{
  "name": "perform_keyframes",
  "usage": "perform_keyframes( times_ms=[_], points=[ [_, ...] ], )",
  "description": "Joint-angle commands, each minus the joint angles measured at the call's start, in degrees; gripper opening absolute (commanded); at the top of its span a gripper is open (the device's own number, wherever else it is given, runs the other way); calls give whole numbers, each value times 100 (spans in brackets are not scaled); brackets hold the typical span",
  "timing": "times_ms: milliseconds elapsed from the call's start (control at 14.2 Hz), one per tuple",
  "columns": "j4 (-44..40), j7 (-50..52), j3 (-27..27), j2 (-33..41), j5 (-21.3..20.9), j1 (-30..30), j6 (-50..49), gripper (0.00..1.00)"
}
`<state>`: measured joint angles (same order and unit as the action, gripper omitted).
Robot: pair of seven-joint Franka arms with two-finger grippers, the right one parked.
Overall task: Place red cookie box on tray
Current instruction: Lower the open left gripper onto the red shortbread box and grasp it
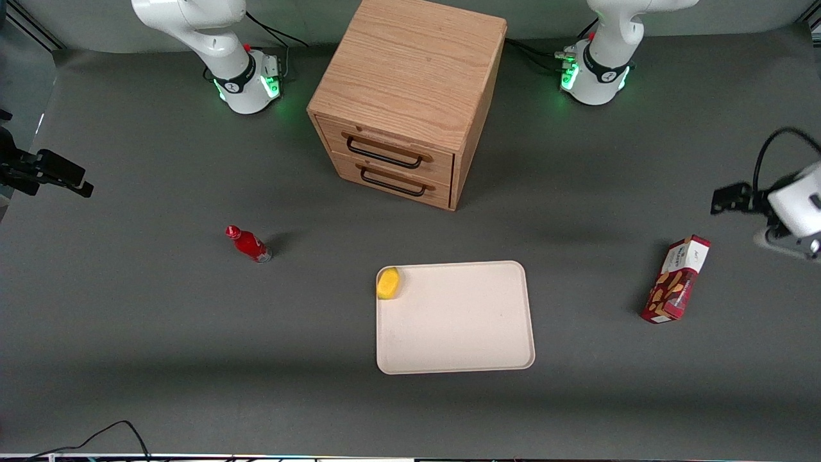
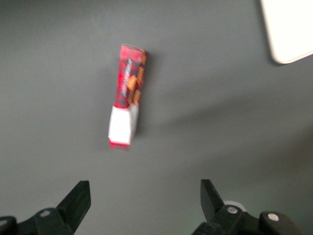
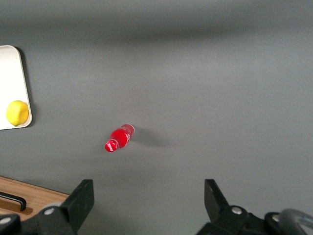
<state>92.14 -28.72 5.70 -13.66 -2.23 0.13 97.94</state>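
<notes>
We saw the large cream-beige rectangular tray point(image 1: 462, 321) well apart from the slim dark red cardboard cookie box point(image 1: 676, 280) lying flat toward the working arm's end. The left gripper point(image 2: 144, 196) hovered above it, fingers apart. Light, crushable; we judged gripping its long sides best.

Dark grey matte table point(image 1: 160, 333) carries: oak two-drawer cabinet point(image 1: 410, 96), cream-beige rectangular tray point(image 1: 462, 327) nearer the front camera, small red bottle point(image 1: 249, 244) toward parked arm's end, slim dark red cookie box point(image 1: 675, 279) lying flat toward working arm's end. Left gripper point(image 2: 145, 203) hangs above the table near the box, fingers spread.
</notes>
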Motion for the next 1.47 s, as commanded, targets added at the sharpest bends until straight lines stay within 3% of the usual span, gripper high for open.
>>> perform_keyframes(
  times_ms=[0, 140, 421, 491, 561, 632, 982, 1193, 1404],
  points=[
    [399, -1141, 299, -671, 20, 31, 1240, 100],
    [804, -1486, 309, -980, 108, 101, 2242, 100],
    [1744, -1962, 309, -1341, 1091, 119, 4010, 100],
    [1885, -1953, 309, -1368, 1162, 110, 4258, 69],
    [1887, -1953, 309, -1437, 1294, 119, 4303, 5],
    [1869, -1962, 309, -1464, 1382, 127, 4295, 0],
    [1720, -1927, 300, -1368, 1418, 119, 4015, 0],
    [923, -1507, 309, -1088, 1436, 101, 2552, 0],
    [-113, -358, 265, -727, 1348, 40, 733, 0]
  ],
)
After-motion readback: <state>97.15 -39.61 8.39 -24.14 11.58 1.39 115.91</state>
